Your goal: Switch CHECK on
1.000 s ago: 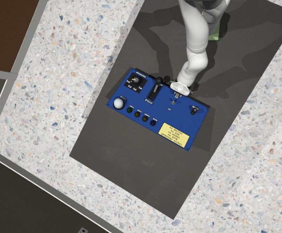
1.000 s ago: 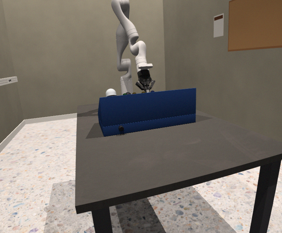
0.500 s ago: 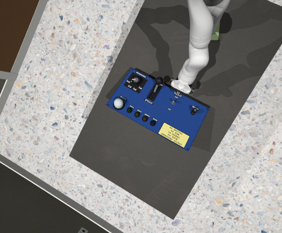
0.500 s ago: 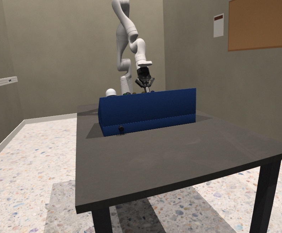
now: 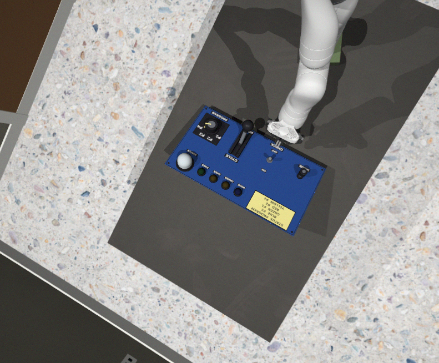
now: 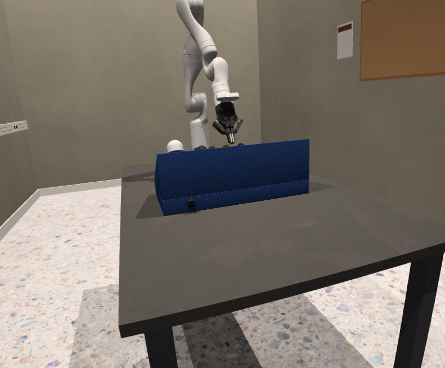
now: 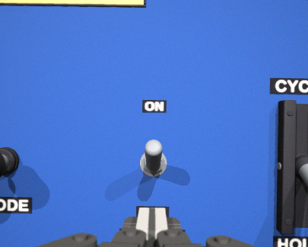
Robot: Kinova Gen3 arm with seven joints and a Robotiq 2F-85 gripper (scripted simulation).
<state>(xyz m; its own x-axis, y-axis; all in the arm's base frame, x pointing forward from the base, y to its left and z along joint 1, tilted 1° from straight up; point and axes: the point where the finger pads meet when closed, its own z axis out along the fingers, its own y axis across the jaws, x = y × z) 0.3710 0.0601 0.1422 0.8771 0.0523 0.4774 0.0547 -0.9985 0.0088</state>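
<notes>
The blue console (image 5: pixel 246 170) lies on the dark table. Its CHECK toggle (image 7: pixel 153 156) is a small grey stick; in the wrist view it stands below the ON label (image 7: pixel 154 106), its tip leaning toward that label. It also shows in the overhead view (image 5: pixel 269 159). My gripper (image 7: pixel 151 226) is shut and empty, its fingertips just short of the toggle on the side away from ON. In the overhead view the gripper (image 5: pixel 278 144) is at the console's edge by the CHECK label. In the side view the gripper (image 6: pixel 230 138) hangs just above the console's top edge.
The MODE knob (image 7: pixel 2 162) is left of the toggle in the wrist view and the CYCLE lever slot (image 7: pixel 297 167) is right of it. The overhead view shows the PROGRAM dial (image 5: pixel 210 126), a white STATUS dome (image 5: pixel 185 160), several dark lamps (image 5: pixel 219 181) and a yellow legend card (image 5: pixel 270 210).
</notes>
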